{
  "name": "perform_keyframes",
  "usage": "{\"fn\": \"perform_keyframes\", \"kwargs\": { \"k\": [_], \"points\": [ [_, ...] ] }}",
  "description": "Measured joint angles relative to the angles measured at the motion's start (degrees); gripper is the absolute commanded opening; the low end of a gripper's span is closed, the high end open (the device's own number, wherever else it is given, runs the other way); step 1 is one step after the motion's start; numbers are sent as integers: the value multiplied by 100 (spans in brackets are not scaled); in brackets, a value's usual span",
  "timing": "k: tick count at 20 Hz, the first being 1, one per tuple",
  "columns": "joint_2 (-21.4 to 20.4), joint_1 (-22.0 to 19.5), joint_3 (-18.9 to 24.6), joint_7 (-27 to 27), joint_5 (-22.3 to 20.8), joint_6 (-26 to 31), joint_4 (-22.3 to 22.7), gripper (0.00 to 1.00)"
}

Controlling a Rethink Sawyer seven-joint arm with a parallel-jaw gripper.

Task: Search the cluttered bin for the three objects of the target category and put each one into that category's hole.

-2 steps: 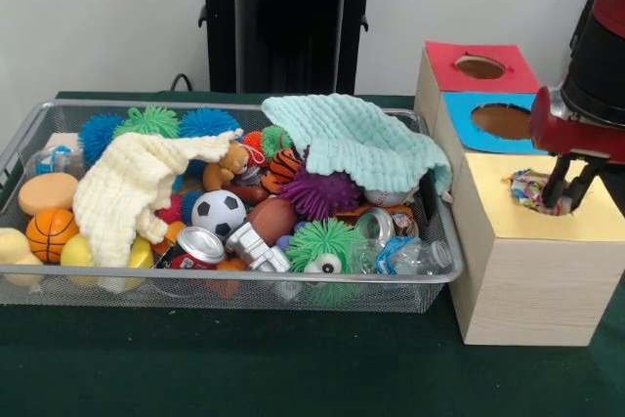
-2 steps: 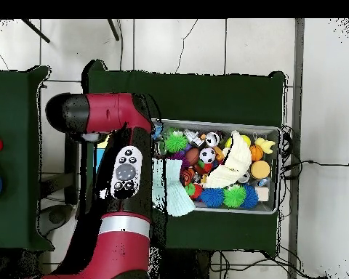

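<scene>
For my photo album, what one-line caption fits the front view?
Red robot arm's tool poised over the yellow box's hole, beside a wire bin of balls, cans and cloths.

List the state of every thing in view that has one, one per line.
Gripper: open, tips at the yellow hole.
Wrapper: crumpled, in the yellow hole, beside the jaws.
Red hole: nothing showing in it.
Blue hole: nothing showing in it.
Green cloth: draped over the bin's corner.
Cream cloth: spread over toys.
Can: tilted, top facing up.
Bin: full.
</scene>
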Motion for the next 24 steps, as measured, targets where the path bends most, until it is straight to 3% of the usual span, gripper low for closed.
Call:
{"fn": "perform_keyframes", "kwargs": {
  "k": [24],
  "points": [
    [-66, -40, -11, 0, 16, 5, 81, 100]
  ]
}}
